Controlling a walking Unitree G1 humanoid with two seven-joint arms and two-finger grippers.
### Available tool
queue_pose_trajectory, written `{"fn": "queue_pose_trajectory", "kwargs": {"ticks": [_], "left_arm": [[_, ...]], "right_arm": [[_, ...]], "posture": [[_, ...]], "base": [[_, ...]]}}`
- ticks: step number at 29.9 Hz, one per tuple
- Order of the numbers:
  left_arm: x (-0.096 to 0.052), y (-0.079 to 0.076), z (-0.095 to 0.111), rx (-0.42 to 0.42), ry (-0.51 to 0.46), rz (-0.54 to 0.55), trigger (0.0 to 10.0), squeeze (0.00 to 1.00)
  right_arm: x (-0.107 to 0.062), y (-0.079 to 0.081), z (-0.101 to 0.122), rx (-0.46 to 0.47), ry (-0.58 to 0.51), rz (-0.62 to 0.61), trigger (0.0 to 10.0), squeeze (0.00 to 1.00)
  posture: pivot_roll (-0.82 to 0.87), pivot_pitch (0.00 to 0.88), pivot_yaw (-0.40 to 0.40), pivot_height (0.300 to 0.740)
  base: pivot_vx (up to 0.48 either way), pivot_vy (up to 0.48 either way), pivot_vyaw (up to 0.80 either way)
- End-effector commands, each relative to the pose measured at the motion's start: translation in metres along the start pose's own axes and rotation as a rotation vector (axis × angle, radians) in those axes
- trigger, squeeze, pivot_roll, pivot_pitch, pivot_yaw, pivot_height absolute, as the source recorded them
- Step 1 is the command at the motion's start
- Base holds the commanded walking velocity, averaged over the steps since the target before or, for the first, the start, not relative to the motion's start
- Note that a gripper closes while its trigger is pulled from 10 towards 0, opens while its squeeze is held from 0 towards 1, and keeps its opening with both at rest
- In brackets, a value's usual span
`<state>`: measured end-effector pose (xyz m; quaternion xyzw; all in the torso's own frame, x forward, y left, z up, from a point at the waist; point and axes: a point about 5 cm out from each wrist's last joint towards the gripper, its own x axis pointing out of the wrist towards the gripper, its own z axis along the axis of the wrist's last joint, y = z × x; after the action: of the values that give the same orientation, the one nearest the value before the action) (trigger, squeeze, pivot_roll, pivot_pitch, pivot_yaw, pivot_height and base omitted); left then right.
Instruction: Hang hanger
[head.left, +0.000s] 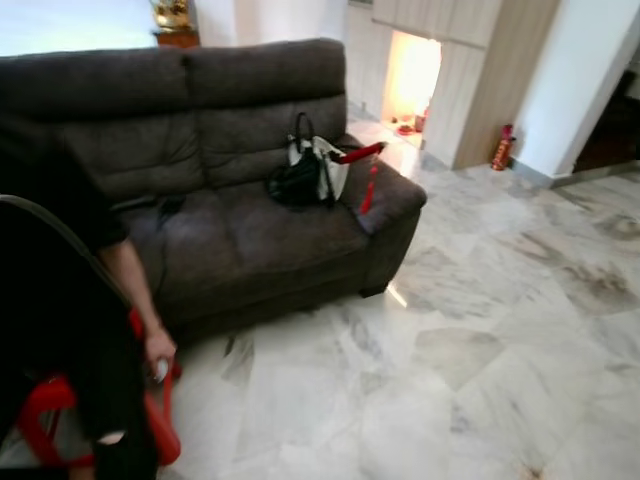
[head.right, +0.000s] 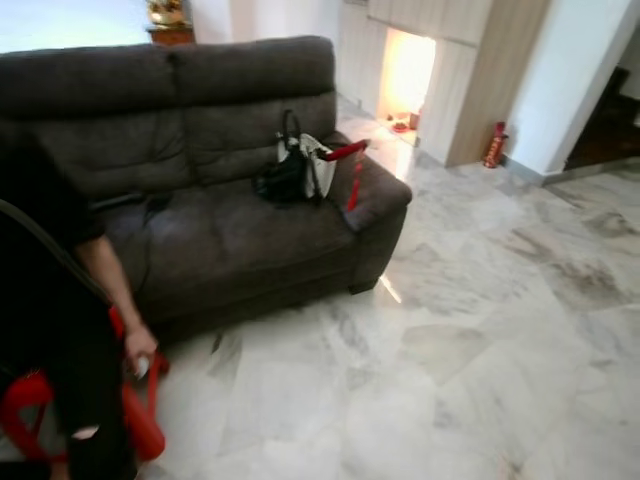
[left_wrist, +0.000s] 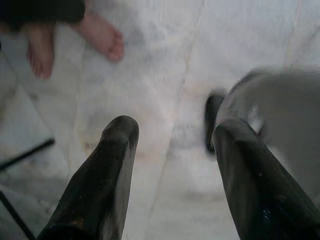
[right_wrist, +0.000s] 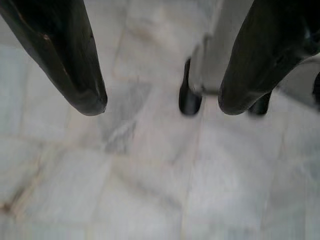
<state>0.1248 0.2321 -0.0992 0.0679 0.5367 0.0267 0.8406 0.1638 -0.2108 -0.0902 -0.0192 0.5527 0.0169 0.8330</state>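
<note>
A red bar-shaped thing (head.left: 360, 153) with a red strip hanging from it lies on the right armrest of the dark sofa (head.left: 230, 230); I cannot tell whether it is a hanger. My left gripper (left_wrist: 172, 127) hangs open over the marble floor, nothing between its fingers (left_wrist: 107, 165). A person's bare feet (left_wrist: 102, 35) stand on the floor beyond it. My right gripper (right_wrist: 162, 106) is also open and empty above the floor, near my own grey leg and black foot (right_wrist: 191, 100).
A black bag (head.left: 297, 182) and a white bag (head.left: 330, 165) sit on the sofa by the armrest. A person in black (head.left: 70, 330) sits on a red plastic stool (head.left: 150, 420) at the near left. Marble floor (head.left: 500, 330) spreads right; a red extinguisher (head.left: 501, 148) stands by the far wall.
</note>
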Motion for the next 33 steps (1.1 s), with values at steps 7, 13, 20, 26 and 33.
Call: {"fn": "queue_pose_trajectory", "kwargs": {"ticks": [7,13,20,26,33], "left_arm": [[-0.0003,0.0053,0.0013,-0.037,-0.007,0.013,10.0,0.0],[-0.0004,0.006,0.0014,-0.027,-0.007,0.013,10.0,0.0],[-0.0005,0.0061,0.0014,-0.027,-0.009,0.012,10.0,0.0],[-0.0004,0.0062,0.0014,-0.007,-0.005,0.009,10.0,0.0],[-0.0004,0.0071,0.0021,0.014,-0.007,0.024,10.0,0.0]], "right_arm": [[0.0012,0.0088,0.0037,0.046,-0.023,0.044,10.0,0.0],[0.0014,0.0095,0.0033,0.053,-0.021,0.043,10.0,0.0],[0.0014,0.0097,0.003,0.056,-0.021,0.044,10.0,0.0],[0.0014,0.0091,0.0035,0.062,-0.032,0.033,10.0,0.0],[0.0014,0.0096,0.0034,0.072,-0.035,0.043,10.0,0.0]], "posture": [[0.13,0.0,-0.039,0.74],[0.13,0.0,-0.031,0.74],[0.13,0.0,-0.029,0.74],[0.13,0.0,-0.03,0.74],[0.13,0.0,-0.028,0.74]], "base": [[0.0,0.0,-0.8],[0.0,0.0,-0.8],[0.0,0.0,-0.8],[0.0,0.0,-0.67],[0.0,0.0,0.0]]}}
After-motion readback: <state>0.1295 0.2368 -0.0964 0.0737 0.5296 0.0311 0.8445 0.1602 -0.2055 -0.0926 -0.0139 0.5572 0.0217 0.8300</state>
